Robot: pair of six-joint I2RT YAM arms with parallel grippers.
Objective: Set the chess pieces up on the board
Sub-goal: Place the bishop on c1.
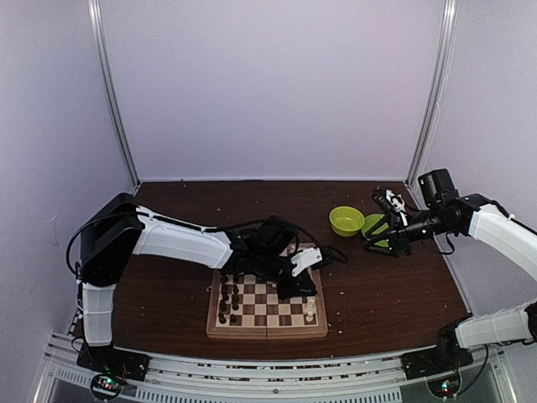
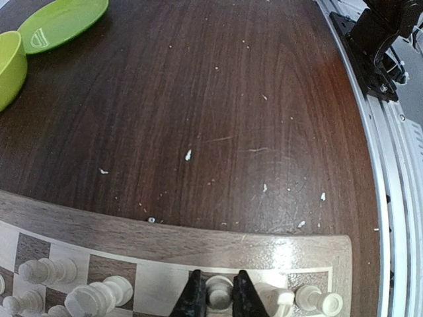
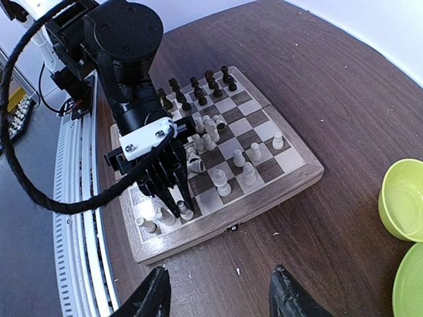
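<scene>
- My left hand (image 2: 220, 298) is down on the square wooden chessboard with dark-brown and cream squares (image 1: 215, 324), at its right-hand edge row.
- The fingers (image 2: 195, 296) are drawn in close and pinching a small cream-white chess piece (image 2: 219, 290). It stands upright between them on an edge square.
- From the right wrist I see the same hand (image 3: 176, 210) coming in from above, tips down among the edge-row pieces.
- More cream-white pieces (image 3: 232, 173) are in a loose cluster across the middle squares. A few there look tipped over, though I can't be sure.
- Others sit in the edge row on either side of the pinched one.
- The dark brown-black pieces (image 3: 198, 87) stand in two rows at the opposite end, the board's left side (image 1: 228, 304) from above.
- The board lies flat on the dark wood worktop (image 1: 176, 210), close to the near edge, between the two arm bases.
- My right hand (image 3: 221, 300) is half open and carries nothing. It hangs off the board's right side.
- From above, that hand (image 1: 375, 225) is over the flat lime-green plate (image 3: 411, 285), just beside the round lime-green bowl (image 1: 346, 221).
- Both green dishes sit well apart from the board, to its far right.
- Tiny white crumbs (image 2: 188, 155) dot the bare wood.
</scene>
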